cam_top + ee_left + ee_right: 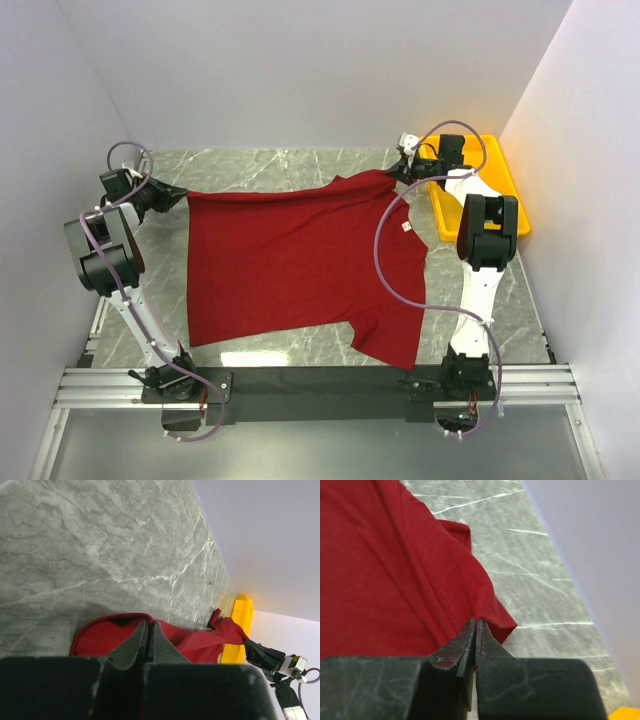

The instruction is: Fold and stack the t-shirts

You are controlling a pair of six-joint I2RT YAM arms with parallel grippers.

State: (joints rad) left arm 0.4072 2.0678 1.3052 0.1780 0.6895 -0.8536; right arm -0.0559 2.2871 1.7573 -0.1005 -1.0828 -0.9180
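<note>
A dark red t-shirt [290,260] lies spread over the marble table, a small white tag [406,227] showing near its right side. My left gripper [183,194] is shut on the shirt's far left corner; in the left wrist view the red cloth [102,635] bunches round the closed fingertips [149,625]. My right gripper [393,173] is shut on the far right corner, and the right wrist view shows the cloth [395,570] pinched at the fingertips [475,622]. The far edge runs taut between both grippers.
A yellow plastic tray [500,175] stands at the back right under the right arm, also seen in the left wrist view as the yellow tray [241,615]. White walls enclose the table on three sides. Bare marble [270,165] shows behind the shirt.
</note>
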